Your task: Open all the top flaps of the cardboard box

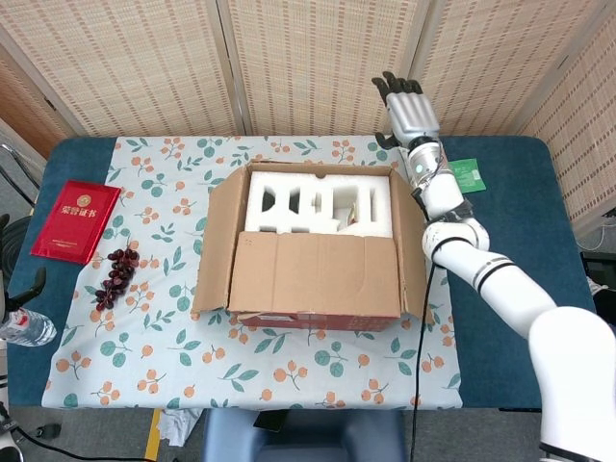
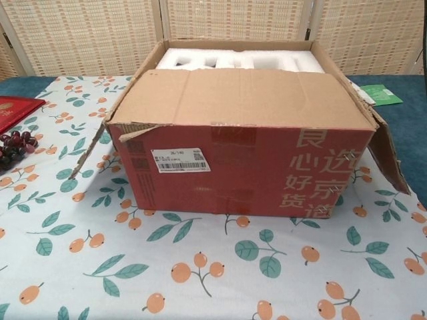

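The cardboard box [image 1: 313, 318] stands mid-table on the patterned cloth; the chest view shows its red front [image 2: 240, 167]. Its near flap [image 1: 313, 274] lies flat over the front half of the opening. The left flap [image 1: 217, 241] and right flap [image 1: 416, 269] hang outward. The far flap is folded back out of sight. White foam [image 1: 318, 202] fills the uncovered back half. My right hand [image 1: 408, 111] is raised above the box's far right corner, fingers straight and apart, holding nothing. Only dark slivers of my left hand [image 1: 37, 281] show at the left edge.
A red booklet [image 1: 75, 219] and a bunch of dark grapes [image 1: 115, 277] lie left of the box. A green packet [image 1: 467, 175] lies on the blue table at the right. Woven screens stand close behind the table.
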